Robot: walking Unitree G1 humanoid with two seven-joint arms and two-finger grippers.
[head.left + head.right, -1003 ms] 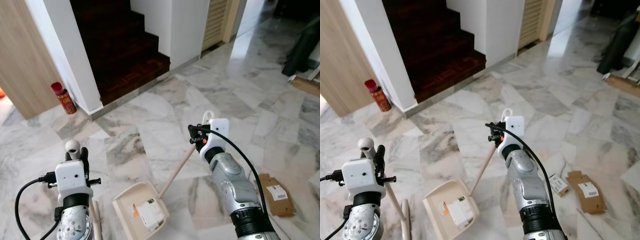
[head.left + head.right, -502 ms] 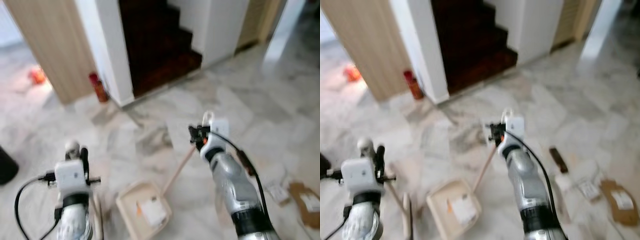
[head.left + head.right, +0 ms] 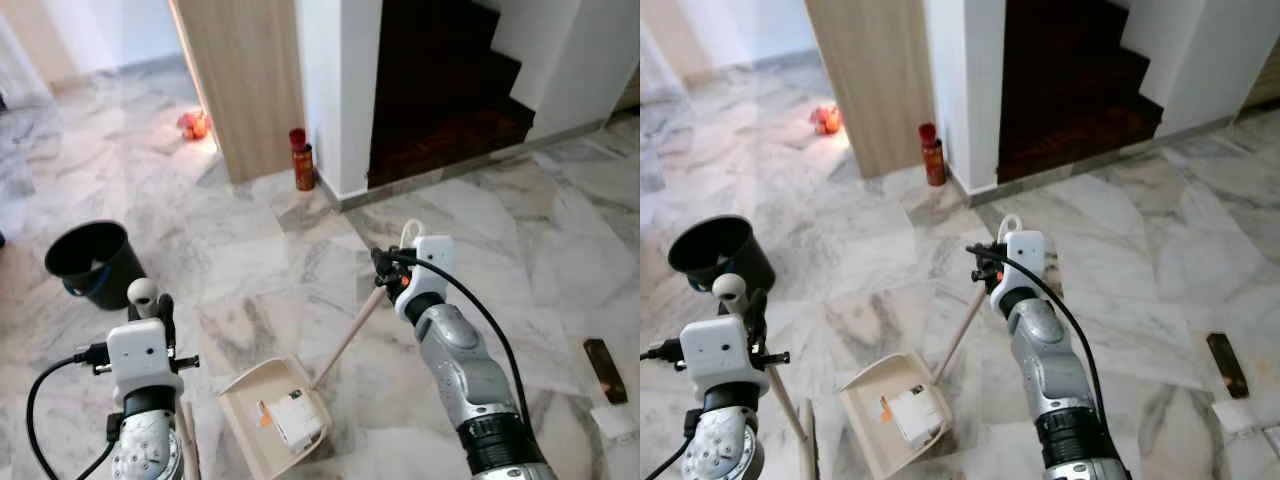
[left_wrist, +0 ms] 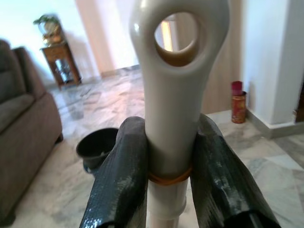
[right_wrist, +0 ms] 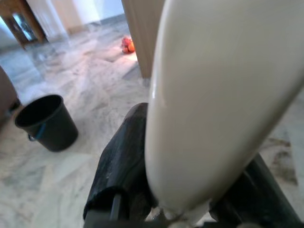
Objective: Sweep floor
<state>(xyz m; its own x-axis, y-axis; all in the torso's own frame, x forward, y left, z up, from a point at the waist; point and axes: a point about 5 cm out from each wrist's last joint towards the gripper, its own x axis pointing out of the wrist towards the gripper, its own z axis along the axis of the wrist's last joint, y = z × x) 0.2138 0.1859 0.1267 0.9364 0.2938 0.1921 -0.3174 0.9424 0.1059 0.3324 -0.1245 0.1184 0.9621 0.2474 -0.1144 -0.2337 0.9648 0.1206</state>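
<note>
My left gripper (image 4: pixel 166 176) is shut on the broom handle (image 3: pixel 143 293), just below its pale grey top with a hanging hole (image 4: pixel 176 28); the wooden stick (image 3: pixel 786 405) runs down beside the arm. My right gripper (image 3: pixel 386 277) is shut on the upper end of the dustpan's long wooden handle (image 3: pixel 347 336), under its white loop (image 3: pixel 408 233). The cream dustpan (image 3: pixel 248 393) rests on the marble floor between the two arms. A white carton with orange print (image 3: pixel 293 420) lies in it.
A black bucket (image 3: pixel 92 262) stands on the floor at the left. A red canister (image 3: pixel 300 160) stands at a wall corner beside a wooden panel (image 3: pixel 245 80) and dark stairs (image 3: pixel 450 90). A brown scrap (image 3: pixel 604 357) and white paper (image 3: pixel 612 420) lie right.
The camera has swung left: the stairs and red canister slid right, the bucket came into view, and the cardboard pieces at the right left it. Both grippers keep their holds.
</note>
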